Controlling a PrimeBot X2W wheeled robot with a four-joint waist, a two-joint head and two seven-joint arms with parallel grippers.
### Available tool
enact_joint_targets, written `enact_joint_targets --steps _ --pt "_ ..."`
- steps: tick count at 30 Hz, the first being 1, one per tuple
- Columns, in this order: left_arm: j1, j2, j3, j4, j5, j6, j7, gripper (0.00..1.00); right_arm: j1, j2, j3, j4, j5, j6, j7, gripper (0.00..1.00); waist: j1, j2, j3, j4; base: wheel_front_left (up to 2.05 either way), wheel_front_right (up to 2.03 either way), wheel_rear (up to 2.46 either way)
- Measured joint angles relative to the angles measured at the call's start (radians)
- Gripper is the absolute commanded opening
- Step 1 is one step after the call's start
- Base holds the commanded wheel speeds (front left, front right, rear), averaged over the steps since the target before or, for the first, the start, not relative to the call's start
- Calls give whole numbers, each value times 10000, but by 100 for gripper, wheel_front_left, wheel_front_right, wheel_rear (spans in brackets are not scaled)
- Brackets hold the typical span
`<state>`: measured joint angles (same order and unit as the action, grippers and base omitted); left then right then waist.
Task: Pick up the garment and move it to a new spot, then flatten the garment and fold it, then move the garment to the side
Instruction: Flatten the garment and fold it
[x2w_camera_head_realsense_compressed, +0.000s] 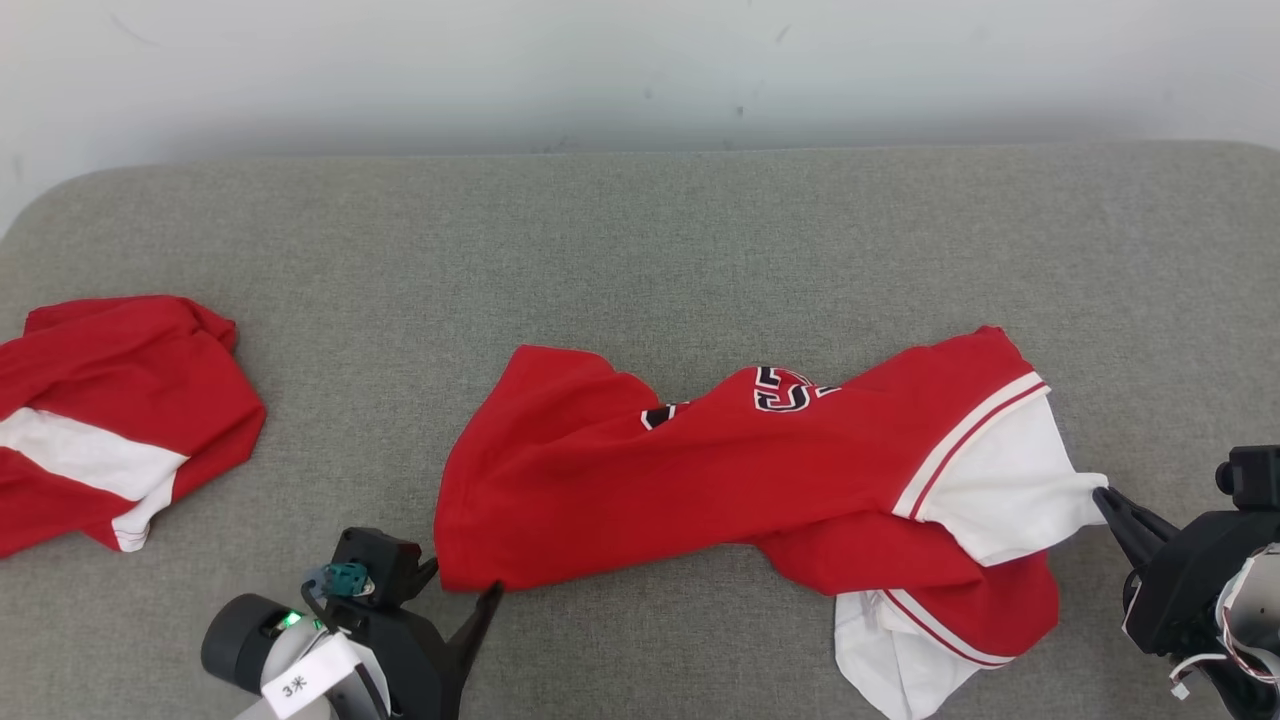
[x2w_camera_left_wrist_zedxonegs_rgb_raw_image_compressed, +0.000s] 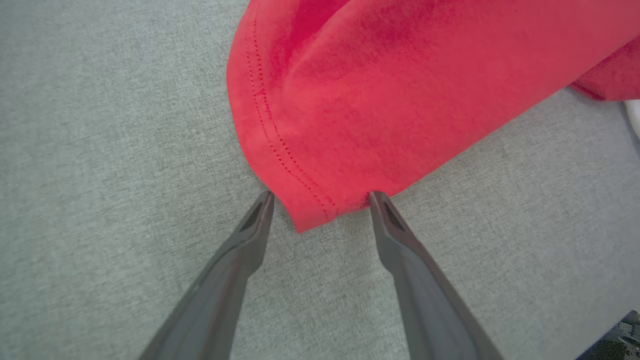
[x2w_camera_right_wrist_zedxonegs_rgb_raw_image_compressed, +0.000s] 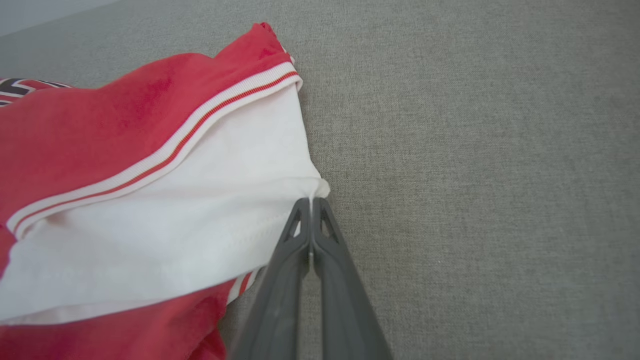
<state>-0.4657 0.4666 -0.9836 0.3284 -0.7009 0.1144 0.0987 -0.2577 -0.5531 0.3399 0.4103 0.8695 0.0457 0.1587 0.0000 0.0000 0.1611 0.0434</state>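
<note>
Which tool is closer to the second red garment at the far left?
Left. The left tool is open, right of and below the second garment, at the hem of the centre garment. The right tool is far across, shut on its white sleeve.

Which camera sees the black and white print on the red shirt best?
The head view: the print lies in plain sight on the crumpled shirt. The right wrist view catches a sliver at its left edge; the left wrist view looks at the shirt's plain red hem.
</note>
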Motion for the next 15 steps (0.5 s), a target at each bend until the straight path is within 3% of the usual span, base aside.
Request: enact_joint_targets --steps 1,2,3,15 --pt "-40 -15 -35 61 4 0 63 60 -2 0 4 0 0 10 0 0 0 0 7 -13 0 0 0" --pt "-94 -15 -88 115 65 0 81 44 -2 0 8 2 0 17 0 0 0 0 12 -26 0 0 0" --pt "-130 -15 -98 134 113 0 81 0 -4 0 10 10 0 27 0 0 0 0 18 -39 0 0 0" --pt "-152 -105 -157 284 77 -21 144 0 -12 15 155 75 0 84 21 0 0 0 13 -47 0 0 0"
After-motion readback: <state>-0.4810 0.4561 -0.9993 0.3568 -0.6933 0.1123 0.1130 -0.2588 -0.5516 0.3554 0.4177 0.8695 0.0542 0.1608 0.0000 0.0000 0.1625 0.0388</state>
